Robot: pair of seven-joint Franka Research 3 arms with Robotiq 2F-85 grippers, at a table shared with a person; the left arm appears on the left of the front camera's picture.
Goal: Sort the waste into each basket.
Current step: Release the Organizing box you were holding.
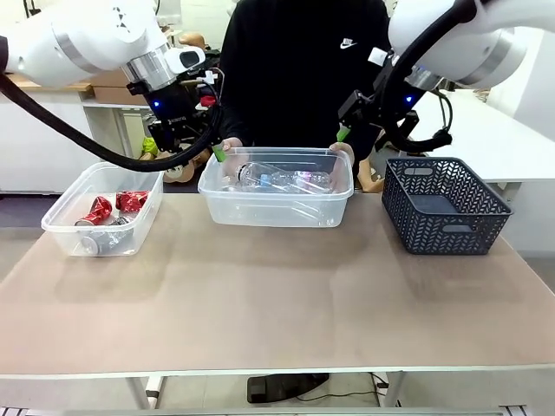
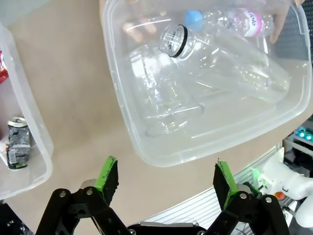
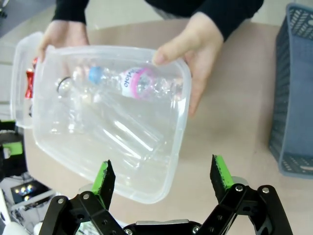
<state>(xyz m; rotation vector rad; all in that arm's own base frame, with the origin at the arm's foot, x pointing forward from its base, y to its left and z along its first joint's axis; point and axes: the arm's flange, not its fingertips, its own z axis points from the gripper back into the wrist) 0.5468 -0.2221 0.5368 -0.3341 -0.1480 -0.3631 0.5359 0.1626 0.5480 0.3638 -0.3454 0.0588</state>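
Note:
Two clear baskets stand on the table. The left basket (image 1: 61, 227) (image 2: 34, 122) holds crushed red and silver cans (image 1: 130, 201) (image 2: 17, 147). In the middle basket (image 1: 227, 208) (image 2: 124, 127) (image 3: 178, 142) lie clear plastic bottles (image 1: 282, 179) (image 2: 230, 68) (image 3: 134, 83), one with a pink label. A person's hands (image 1: 342, 151) (image 3: 195, 54) grip its far corners. My left gripper (image 1: 185, 153) (image 2: 165, 178) hovers open above its left end, nothing between the fingers. Above its right end my right gripper (image 1: 364, 130) (image 3: 161, 176) hangs open and empty too.
A dark blue-grey lattice basket (image 1: 442, 208) (image 3: 296, 88) stands at the table's right, nothing showing inside it. The person stands at the far edge behind the middle tub. The near half of the tabletop (image 1: 277, 303) is bare.

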